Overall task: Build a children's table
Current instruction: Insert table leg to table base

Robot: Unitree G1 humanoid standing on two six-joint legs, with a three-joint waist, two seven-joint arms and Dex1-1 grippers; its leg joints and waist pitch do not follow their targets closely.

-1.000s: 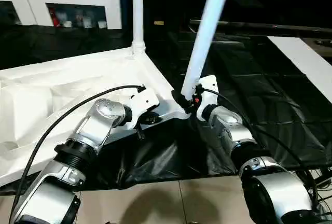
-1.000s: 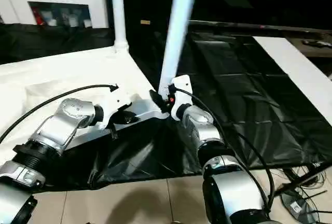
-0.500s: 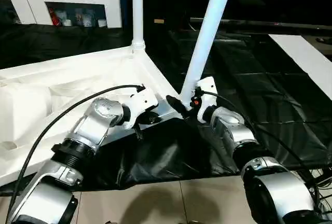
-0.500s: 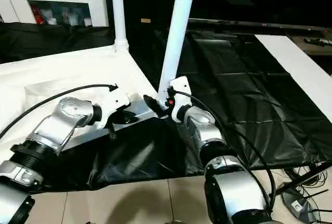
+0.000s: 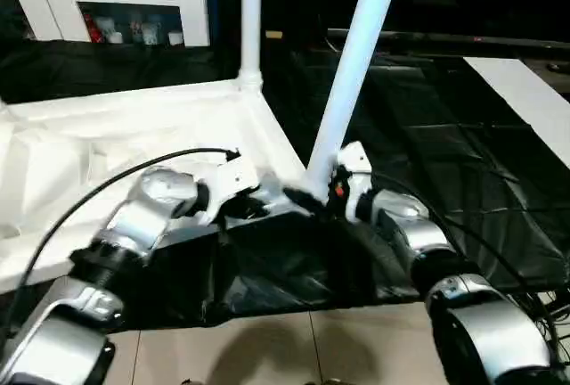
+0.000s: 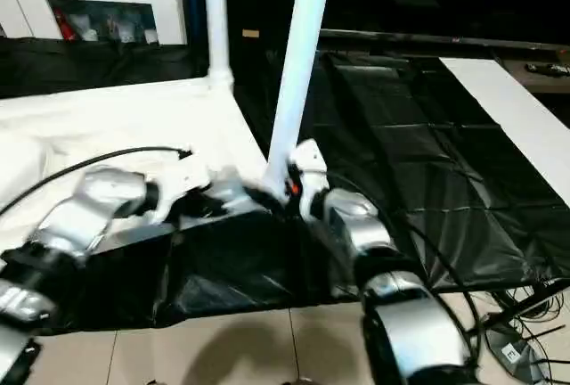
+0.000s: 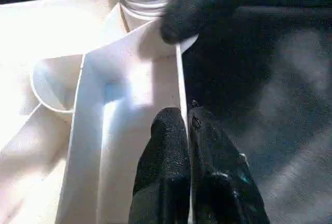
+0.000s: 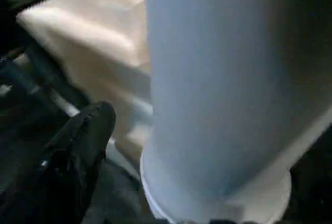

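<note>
While the white plastic rectangular tabletop point(image 5: 134, 126) lies upside down on the black-covered bench point(image 5: 445, 162), the left gripper point(image 7: 185, 125) pinches its edge rib, and the right gripper point(image 5: 312, 196) stands released around the leaning white tubular leg point(image 5: 356, 64) at the near corner.

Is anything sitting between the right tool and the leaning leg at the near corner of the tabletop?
Nothing visible does. The right tool is right at the base of the leaning leg, which stands at the near corner of the tabletop; one finger sits beside the flared end.
</note>
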